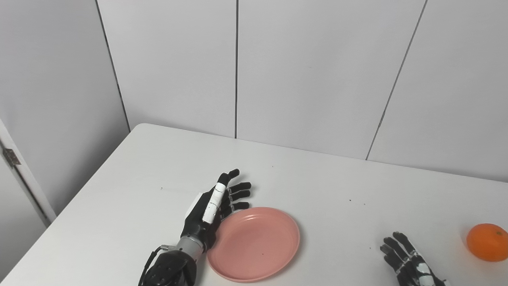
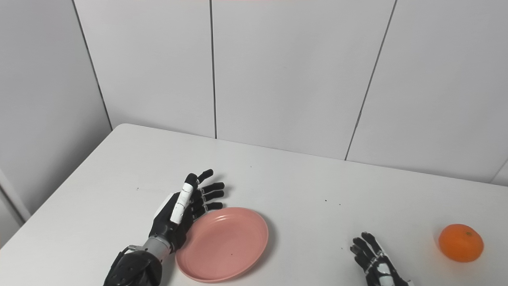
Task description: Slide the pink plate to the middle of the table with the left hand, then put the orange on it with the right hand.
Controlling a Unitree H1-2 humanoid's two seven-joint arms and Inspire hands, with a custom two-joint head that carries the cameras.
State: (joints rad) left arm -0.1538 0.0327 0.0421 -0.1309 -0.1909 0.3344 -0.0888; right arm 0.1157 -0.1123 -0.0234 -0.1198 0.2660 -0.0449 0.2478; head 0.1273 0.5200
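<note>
A pink plate [image 1: 258, 254] lies tilted on the white table [image 1: 317, 186], near the front and left of centre. My left hand [image 1: 212, 210] is open, set on edge with its fingers pointing away, and its palm rests against the plate's left rim. An orange [image 1: 487, 242] sits on the table at the far right. My right hand [image 1: 408, 262] is open and empty at the bottom edge, to the left of the orange and apart from it. The plate [image 2: 224, 244] and the orange [image 2: 460, 242] also show in the right eye view.
The table's left edge [image 1: 67, 210] runs diagonally down to the left. A white panelled wall [image 1: 317, 79] stands right behind the table's far edge.
</note>
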